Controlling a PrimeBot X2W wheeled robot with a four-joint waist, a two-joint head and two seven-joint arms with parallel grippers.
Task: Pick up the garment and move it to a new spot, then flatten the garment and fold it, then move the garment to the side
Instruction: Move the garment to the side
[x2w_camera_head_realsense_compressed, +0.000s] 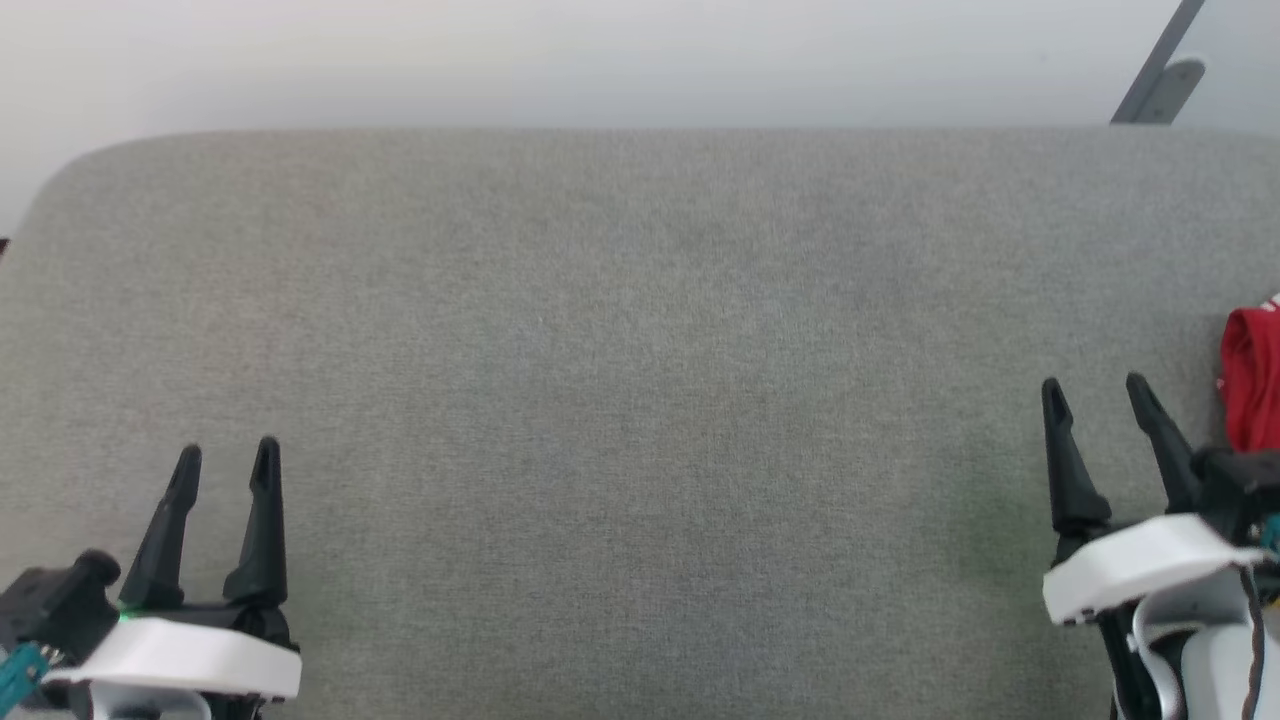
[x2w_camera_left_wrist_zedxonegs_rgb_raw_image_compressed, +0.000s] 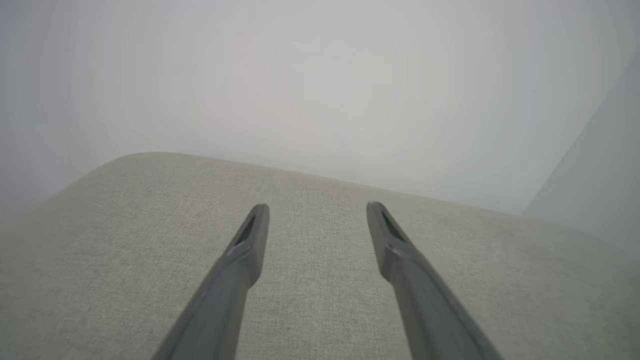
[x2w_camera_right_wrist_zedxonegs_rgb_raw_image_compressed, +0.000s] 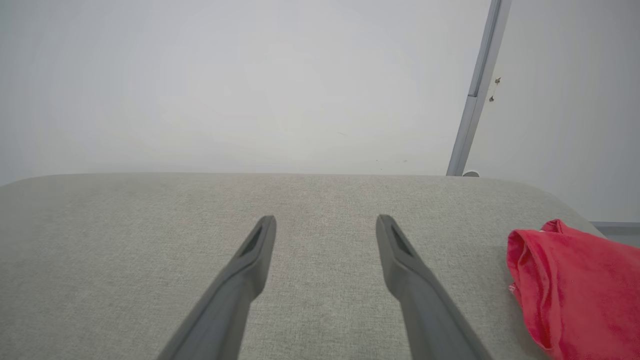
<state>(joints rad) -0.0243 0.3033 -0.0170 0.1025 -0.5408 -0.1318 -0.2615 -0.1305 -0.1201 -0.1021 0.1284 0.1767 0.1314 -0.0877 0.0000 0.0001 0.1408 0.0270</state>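
Surface (x2w_camera_head_realsense_compressed: 640, 300): grey woven pad. Its far edge runs straight beneath the wall (x2w_camera_head_realsense_compressed: 500, 50), and the far-left corner is rounded in the head view. The far-right corner is rounded in the right wrist view.
Garment (x2w_camera_head_realsense_compressed: 1255, 380): red cloth, bunched, lying on the surface at its right side. The head view's right border cuts it off, and a trace of white shows at its top.
Left gripper (x2w_camera_head_realsense_compressed: 229, 452): lower left of the head view, over the surface. The fingers are spread with only fabric between them, tips pointing toward the far edge. It is well apart from the garment.
Right gripper (x2w_camera_head_realsense_compressed: 1095, 387): lower right of the head view. The fingers are spread and hold nothing. The garment lies near, to its right, and in the right wrist view a strip of fabric separates the outer finger from the cloth.
Open room: plain fabric stretches from one gripper to the other and onward to the far edge.
Pole (x2w_camera_head_realsense_compressed: 1160, 70): grey slanted bar beyond the far edge at the right, against the wall.
Contact with surface: none for either gripper.
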